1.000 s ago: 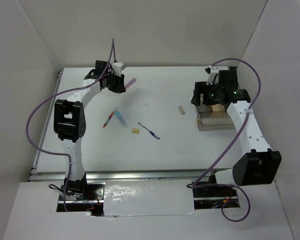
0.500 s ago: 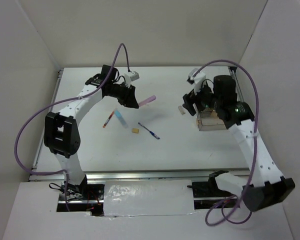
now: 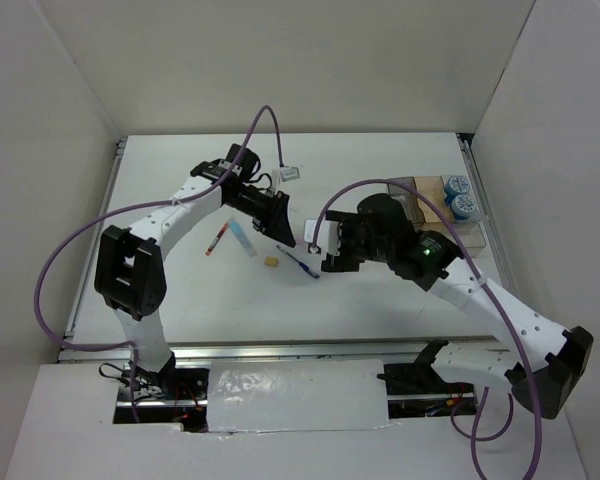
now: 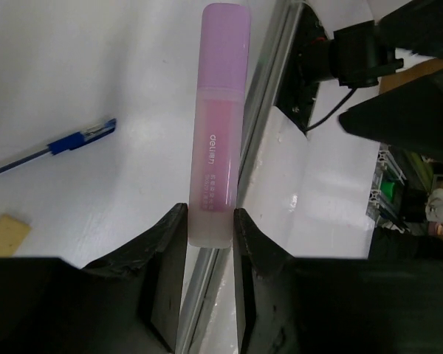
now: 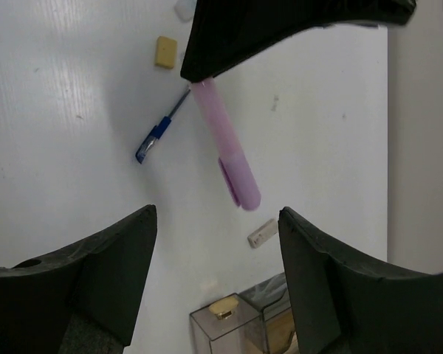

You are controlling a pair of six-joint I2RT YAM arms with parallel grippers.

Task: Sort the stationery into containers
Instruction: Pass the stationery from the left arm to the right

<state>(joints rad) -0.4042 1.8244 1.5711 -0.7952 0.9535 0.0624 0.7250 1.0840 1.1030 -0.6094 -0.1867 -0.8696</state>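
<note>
Right arm has swung off the tray (image 3: 427,186) to mid-table, and left arm has come in from the far left to meet it. Left gripper (image 4: 210,221) is clenched on the pink bar (image 4: 223,125), held above the table. Right gripper (image 5: 215,214) is spread wide and empty, just short of the bar's tip. The bar reads clearly only in the wrist views — the overhead alone shows two rolls (image 3: 458,185) in the tray. Blue pen (image 3: 298,262) and tan cube (image 3: 271,262) lie on the table beneath.

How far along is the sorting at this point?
Done: two round blue-white rolls sit in the clear plastic compartment tray. In hand: the left pincer grips the pink bar in the air, the open right pincer close by. Left: red pen, light-blue bar, small tan cube and blue pen lie loose on the white table.
</note>
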